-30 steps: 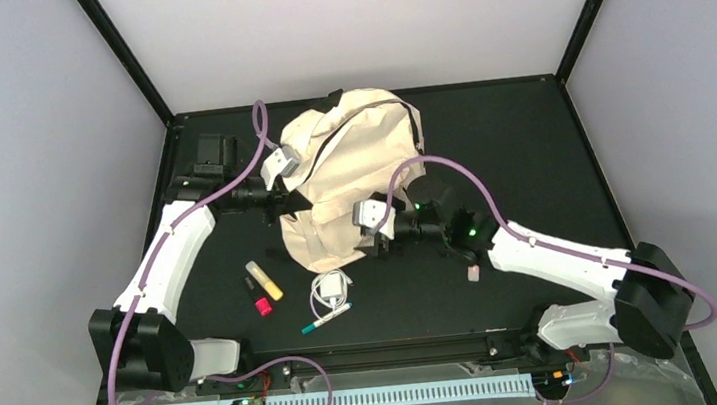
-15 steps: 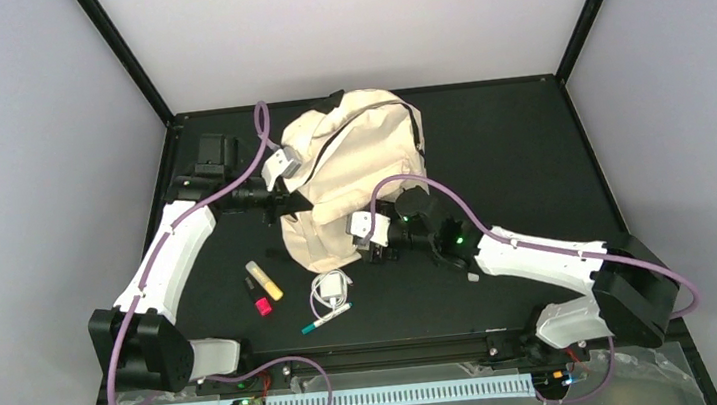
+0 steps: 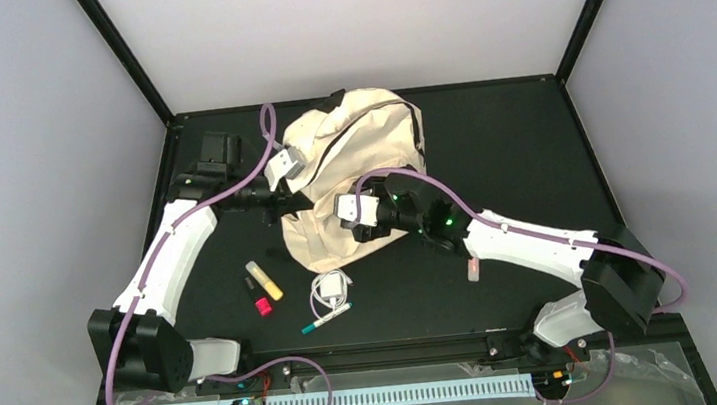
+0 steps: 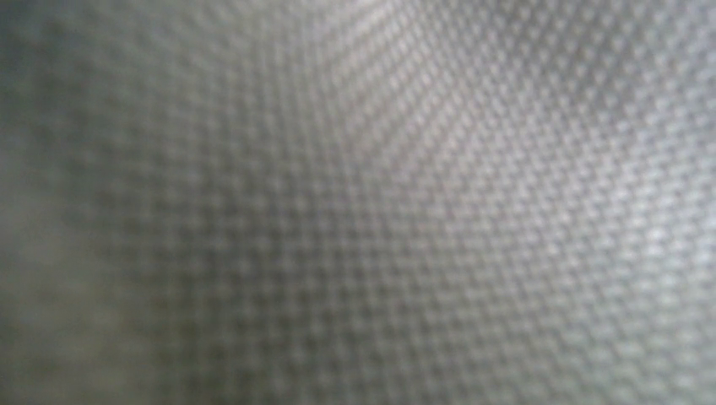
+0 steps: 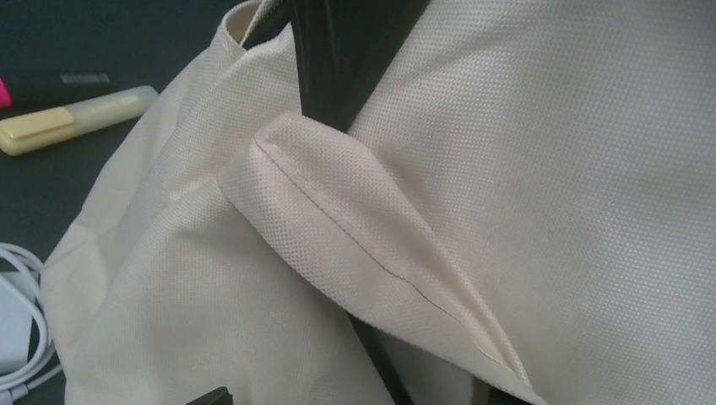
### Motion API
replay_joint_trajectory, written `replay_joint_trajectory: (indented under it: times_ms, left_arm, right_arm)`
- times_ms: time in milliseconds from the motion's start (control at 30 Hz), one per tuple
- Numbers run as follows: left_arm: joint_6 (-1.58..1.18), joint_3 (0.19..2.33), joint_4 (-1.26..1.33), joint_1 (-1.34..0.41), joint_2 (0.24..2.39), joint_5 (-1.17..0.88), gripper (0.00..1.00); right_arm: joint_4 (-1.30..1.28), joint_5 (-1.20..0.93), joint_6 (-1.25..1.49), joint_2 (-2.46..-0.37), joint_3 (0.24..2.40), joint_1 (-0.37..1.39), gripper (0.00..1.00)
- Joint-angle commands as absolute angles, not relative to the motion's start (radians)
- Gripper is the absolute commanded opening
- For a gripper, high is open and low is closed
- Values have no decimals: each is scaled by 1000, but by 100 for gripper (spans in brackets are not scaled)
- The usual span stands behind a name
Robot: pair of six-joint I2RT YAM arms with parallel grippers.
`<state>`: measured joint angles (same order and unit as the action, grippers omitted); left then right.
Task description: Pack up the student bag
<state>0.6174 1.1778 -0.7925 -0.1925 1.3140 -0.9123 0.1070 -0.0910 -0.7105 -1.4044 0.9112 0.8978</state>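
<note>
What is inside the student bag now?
Nothing inside can be seen; the fabric of the student bag covers it. A yellow highlighter, charger and pen lie outside.

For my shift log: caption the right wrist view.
Close on the bag, flap folded; highlighters and charger at left.

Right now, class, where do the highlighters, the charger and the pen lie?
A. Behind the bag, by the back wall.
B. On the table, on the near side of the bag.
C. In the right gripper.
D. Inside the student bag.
B: the yellow highlighter, pink-capped highlighter, white charger and green-tipped pen all lie on the black table in front of the student bag.
</note>
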Motion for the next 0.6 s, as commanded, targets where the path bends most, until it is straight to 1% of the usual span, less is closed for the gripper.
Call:
replay_joint_trajectory:
  times_ms: [0, 333, 500, 567]
  left_arm:
    - [664, 1246, -797, -204, 1287, -942, 1]
    - [684, 1251, -787, -220, 1287, -948, 1]
    - [668, 1255, -772, -222, 1287, -932, 2]
    - [648, 1261, -762, -222, 1287, -902, 1]
  right_arm:
    - [9, -124, -765, -1424, 973, 869, 80]
    - [-184, -165, -799, -1551, 1075, 836, 79]
    - [-339, -236, -766, -1592, 1155, 836, 72]
    - [-361, -285, -740, -1561, 1144, 838, 67]
